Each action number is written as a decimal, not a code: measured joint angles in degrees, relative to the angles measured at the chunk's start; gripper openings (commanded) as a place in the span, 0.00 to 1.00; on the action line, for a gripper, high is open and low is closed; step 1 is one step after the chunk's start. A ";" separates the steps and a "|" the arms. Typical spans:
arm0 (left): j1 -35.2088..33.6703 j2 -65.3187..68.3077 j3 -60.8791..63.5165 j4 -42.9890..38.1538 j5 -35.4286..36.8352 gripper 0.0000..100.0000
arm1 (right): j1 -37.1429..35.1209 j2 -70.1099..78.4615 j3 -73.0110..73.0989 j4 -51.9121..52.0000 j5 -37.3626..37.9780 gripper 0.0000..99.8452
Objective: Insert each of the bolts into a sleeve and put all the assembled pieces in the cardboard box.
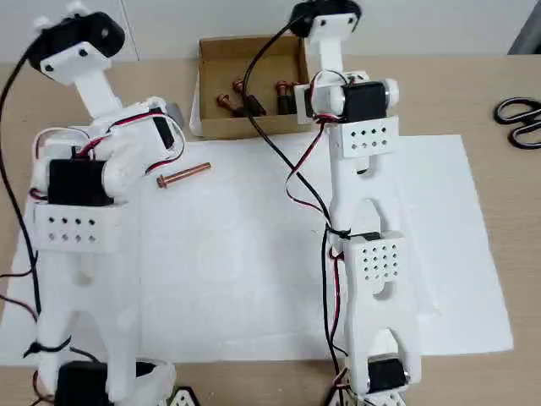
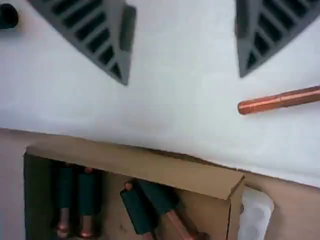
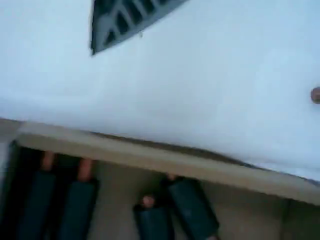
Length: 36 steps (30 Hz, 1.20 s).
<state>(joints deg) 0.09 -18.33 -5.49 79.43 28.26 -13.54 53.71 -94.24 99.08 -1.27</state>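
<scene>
A bare copper bolt [image 1: 183, 175] lies on the white sheet [image 1: 254, 254] just in front of the cardboard box [image 1: 210, 93]. In the left wrist view the bolt [image 2: 280, 100] lies off to one side of my left gripper [image 2: 182, 50], which hovers open above the sheet with nothing between its grey fingers [image 2: 100, 35]. Several bolts in dark sleeves [image 1: 254, 97] lie in the box [image 2: 150, 167]. My right arm [image 1: 355, 110] reaches to the box's near right corner; one grey finger [image 3: 130, 17] shows above the sheet, with sleeved pieces [image 3: 192, 207] beyond it.
A dark round end [image 2: 7, 15], perhaps a sleeve, sits on the sheet at the corner of the left wrist view. Black scissors [image 1: 520, 118] lie on the wooden table at the far right. Both arms' cables trail over the sheet.
</scene>
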 measured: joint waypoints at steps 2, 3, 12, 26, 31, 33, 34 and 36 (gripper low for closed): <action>0.00 -1.14 0.00 2.29 0.00 0.13 | -0.26 -0.18 0.00 0.18 -0.26 0.28; 0.09 -1.58 0.00 3.43 0.00 0.13 | -0.26 -0.18 0.00 0.18 -0.44 0.28; 0.09 -5.54 0.00 7.47 0.00 0.13 | -0.18 -11.69 13.98 0.35 0.53 0.28; 0.09 -8.70 0.00 10.37 2.02 0.13 | 3.25 -48.88 75.96 0.00 10.81 0.28; 0.18 -8.70 0.35 12.22 2.73 0.13 | 6.68 -45.98 79.91 -2.37 5.71 0.28; 0.18 -8.70 0.35 12.22 2.81 0.13 | 8.44 -42.99 80.00 -4.04 3.52 0.28; 0.18 -8.70 0.35 12.22 2.81 0.13 | 9.05 -41.67 80.00 -4.66 2.64 0.28; 0.18 -8.70 0.35 12.22 2.81 0.13 | 9.49 -39.21 80.00 -5.10 1.67 0.28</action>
<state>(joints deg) 0.26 -27.03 -5.14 91.65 31.08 -4.04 14.51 -14.24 93.98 0.40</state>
